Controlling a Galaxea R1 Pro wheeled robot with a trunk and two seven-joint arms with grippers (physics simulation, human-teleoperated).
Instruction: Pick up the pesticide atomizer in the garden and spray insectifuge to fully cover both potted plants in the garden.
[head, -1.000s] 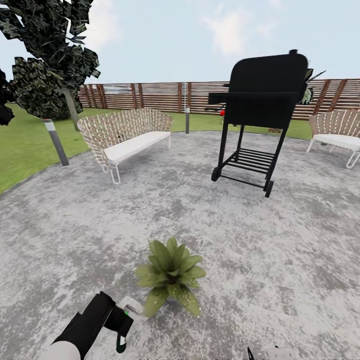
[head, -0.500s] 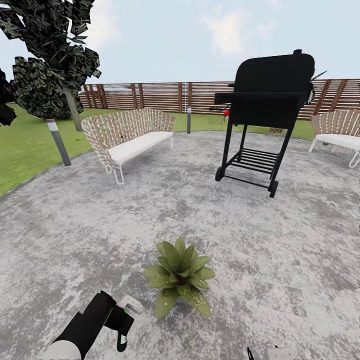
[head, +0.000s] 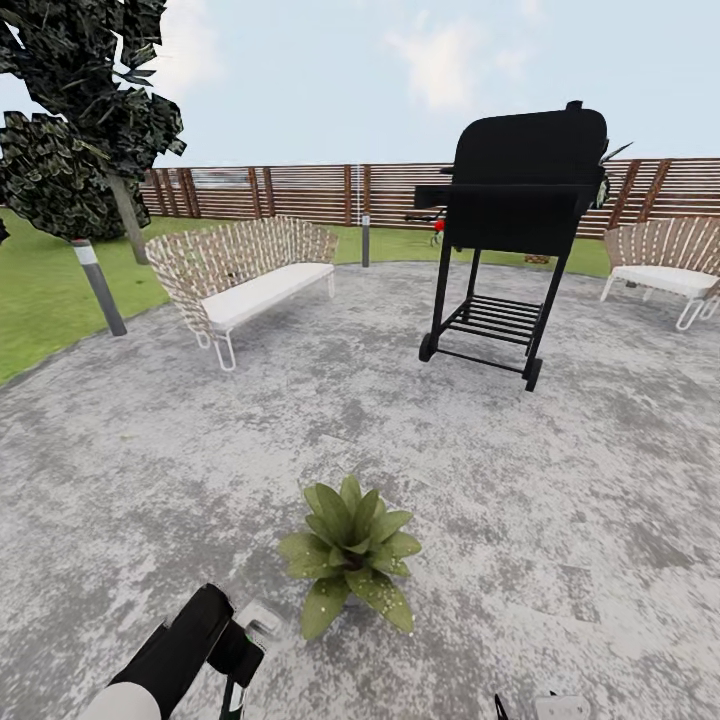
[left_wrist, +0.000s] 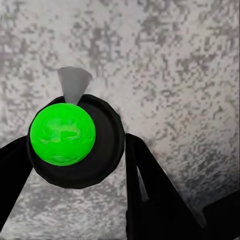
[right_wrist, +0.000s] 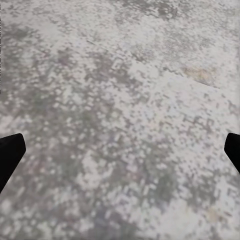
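Observation:
One potted plant (head: 348, 553), a low rosette of broad green leaves, stands on the stone patio (head: 500, 480) just ahead of me. Whitish insectifuge specks (head: 388, 602) dot its nearer leaves. The second plant is out of view. My left gripper (head: 240, 652) is low at the plant's left, shut on the pesticide atomizer (head: 258, 620), whose white head points toward the plant. In the left wrist view the atomizer (left_wrist: 62, 132) shows its bright green round top and grey nozzle between the black fingers (left_wrist: 150, 195). My right gripper (right_wrist: 120, 150) hangs open over bare patio.
A black grill on wheels (head: 520, 220) stands on the patio ahead right. A wicker bench (head: 245, 275) is at the left, another wicker seat (head: 665, 262) at the far right. Lawn, a tree (head: 80, 130), a short post (head: 98, 285) and the slatted fence (head: 300, 190) ring the patio.
The whole picture has swung a little right, then back left, so the camera has moved. The plant stays in place, and the left gripper keeps hold of the atomizer beside it.

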